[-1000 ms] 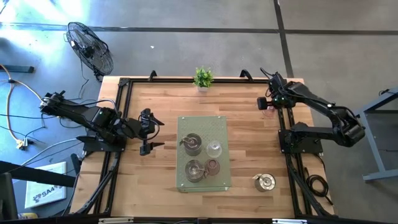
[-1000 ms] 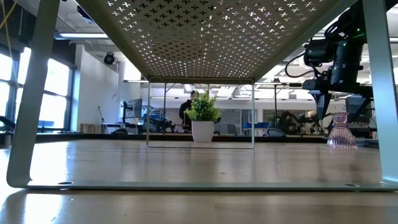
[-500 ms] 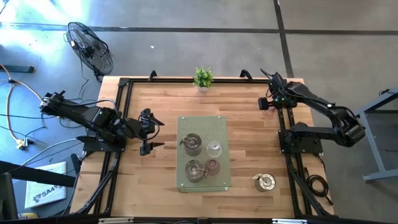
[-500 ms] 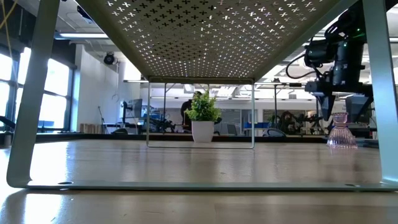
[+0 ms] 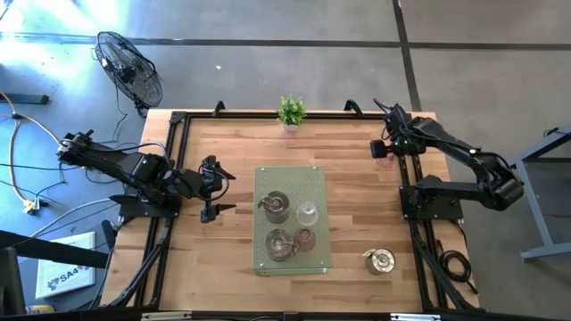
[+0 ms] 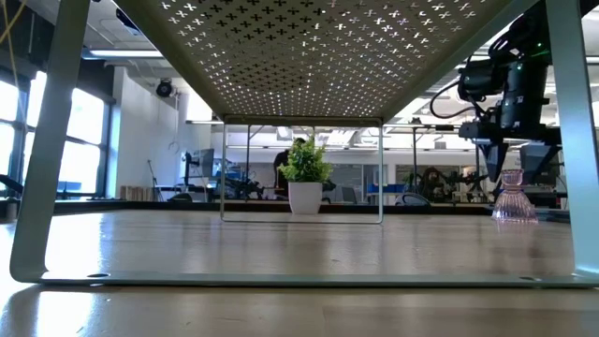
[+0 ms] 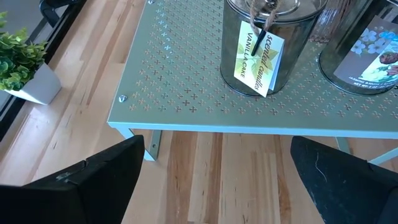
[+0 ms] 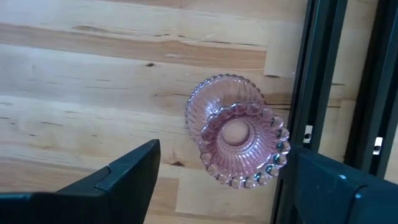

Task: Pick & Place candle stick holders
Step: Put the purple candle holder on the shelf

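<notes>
Four holders sit on the green tray [image 5: 263, 214]; right gripper [image 6: 506, 170], fingers apart, straddles the pink glass holder [image 8: 239, 132] ungrasped; silver holder [image 5: 379, 260] remains.

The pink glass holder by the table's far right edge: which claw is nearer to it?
The right claw is nearer: it hangs directly over the pink glass holder, fingers on either side. The left claw waits across the table, left of the green stand.

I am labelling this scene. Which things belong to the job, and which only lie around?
Job: pink glass holder under the right gripper; silver holder on the table; four holders on the green tray.
Not job: potted plant; fan; idle left gripper.
</notes>
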{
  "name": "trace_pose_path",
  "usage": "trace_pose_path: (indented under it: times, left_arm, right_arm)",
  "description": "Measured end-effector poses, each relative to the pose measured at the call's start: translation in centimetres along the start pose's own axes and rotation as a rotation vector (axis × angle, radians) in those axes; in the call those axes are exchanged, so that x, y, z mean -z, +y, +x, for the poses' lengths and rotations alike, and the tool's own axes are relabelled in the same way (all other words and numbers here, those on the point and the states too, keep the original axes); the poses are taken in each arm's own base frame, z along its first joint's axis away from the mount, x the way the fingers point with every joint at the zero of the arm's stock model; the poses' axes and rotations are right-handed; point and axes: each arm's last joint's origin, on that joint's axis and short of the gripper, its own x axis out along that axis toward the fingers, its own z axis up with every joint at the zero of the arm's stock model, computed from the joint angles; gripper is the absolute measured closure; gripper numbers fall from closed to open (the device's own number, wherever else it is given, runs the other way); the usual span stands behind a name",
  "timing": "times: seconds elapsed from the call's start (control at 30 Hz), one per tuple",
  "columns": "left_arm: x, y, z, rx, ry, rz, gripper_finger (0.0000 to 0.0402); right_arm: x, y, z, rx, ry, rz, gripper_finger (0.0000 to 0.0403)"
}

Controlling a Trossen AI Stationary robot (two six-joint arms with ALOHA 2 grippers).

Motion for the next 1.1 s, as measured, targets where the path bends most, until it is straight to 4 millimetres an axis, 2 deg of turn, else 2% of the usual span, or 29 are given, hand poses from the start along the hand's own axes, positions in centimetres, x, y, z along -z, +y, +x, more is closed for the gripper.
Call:
trace_pose_path:
  times: [0.37, 1.03, 1.1]
  left_arm:
    - [0.00, 0.01, 0.00, -0.002, -0.001, 0.000, 0.0005]
    - [0.19, 0.01, 0.11, -0.007, 0.023, 0.016, 0.0005]
    - [0.21, 0.01, 0.12, -0.007, 0.025, 0.017, 0.0005]
  right_arm:
    - [0.01, -0.10, 0.00, 0.027, -0.007, -0.017, 0.0172]
    - [-0.08, 0.08, -0.01, -0.010, -0.007, -0.049, 0.0389]
    - [-0.11, 0.09, -0.01, -0.013, -0.009, -0.049, 0.0399]
